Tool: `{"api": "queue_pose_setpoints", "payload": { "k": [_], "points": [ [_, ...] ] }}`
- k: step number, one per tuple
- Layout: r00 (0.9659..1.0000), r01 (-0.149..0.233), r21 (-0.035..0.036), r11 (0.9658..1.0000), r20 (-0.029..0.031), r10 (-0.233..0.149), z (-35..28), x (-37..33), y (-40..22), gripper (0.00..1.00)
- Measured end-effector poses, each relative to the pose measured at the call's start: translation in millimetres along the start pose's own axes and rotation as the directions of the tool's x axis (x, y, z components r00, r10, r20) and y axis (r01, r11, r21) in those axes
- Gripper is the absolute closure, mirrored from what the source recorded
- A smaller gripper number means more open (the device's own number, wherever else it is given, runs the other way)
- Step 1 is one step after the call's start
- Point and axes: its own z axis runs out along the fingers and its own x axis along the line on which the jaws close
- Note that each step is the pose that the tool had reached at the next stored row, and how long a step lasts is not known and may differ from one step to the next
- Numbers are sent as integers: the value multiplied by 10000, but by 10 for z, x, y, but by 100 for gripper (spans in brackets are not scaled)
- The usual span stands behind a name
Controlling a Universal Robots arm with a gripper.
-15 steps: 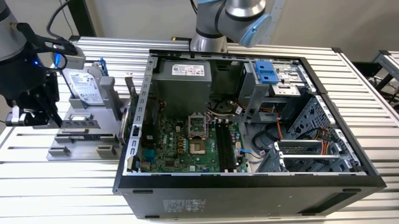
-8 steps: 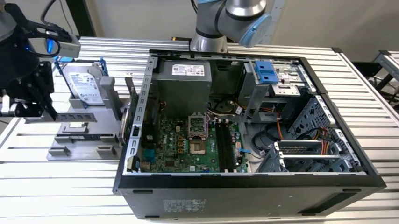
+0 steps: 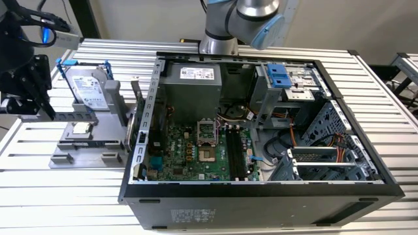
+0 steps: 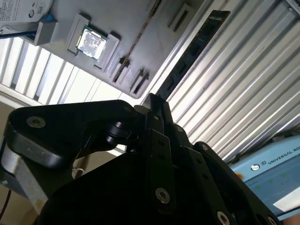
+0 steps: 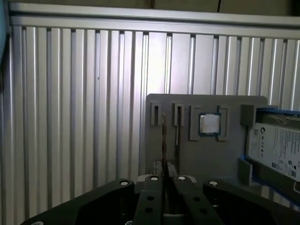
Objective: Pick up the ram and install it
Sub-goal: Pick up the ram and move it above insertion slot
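Currently the hand (image 4: 153, 101) is closed narrow on the near end of the ram (image 4: 194, 49). The ram runs toward the upper right of the second wrist view, over the ribbed tabletop (image 4: 243, 84) just beside the gray holder (image 4: 126, 23). By judgement the pick-up step is in hand and installation is not yet begun; installation calls for the ram's edge aligned with one of the long memory slots (image 3: 236, 147) near the center of the exterior view, inside the open computer case (image 3: 261, 205).
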Motion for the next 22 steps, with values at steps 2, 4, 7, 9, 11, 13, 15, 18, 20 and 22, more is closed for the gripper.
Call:
{"api": "queue_pose_setpoints", "payload": {
  "k": [2, 4, 7, 9, 11, 13, 15, 18, 20, 22],
  "points": [
    [10000, 0, 0, 10000, 0, 0, -42, -1, 1, 100],
    [10000, -1, 0, 10000, 0, 1, -89, -2, 2, 100],
    [10000, -2, 1, 10000, 0, 2, -163, -4, 3, 100],
    [10000, -2, 0, 10000, 0, 2, -219, -5, 4, 100],
    [10000, -3, 0, 10000, 0, 3, -274, -7, 5, 100],
    [10000, -4, -1, 10000, 0, 4, -325, -8, 6, 100],
    [10000, -5, 0, 10000, 1, 5, -367, -9, 6, 100],
    [10000, -6, 3, 10000, 3, 6, -395, -10, 7, 100],
    [10000, -6, 5, 10000, 4, 6, -395, -10, 7, 100],
    [10000, -6, 4, 10000, 4, 6, -395, -10, 7, 100]
  ]
}}
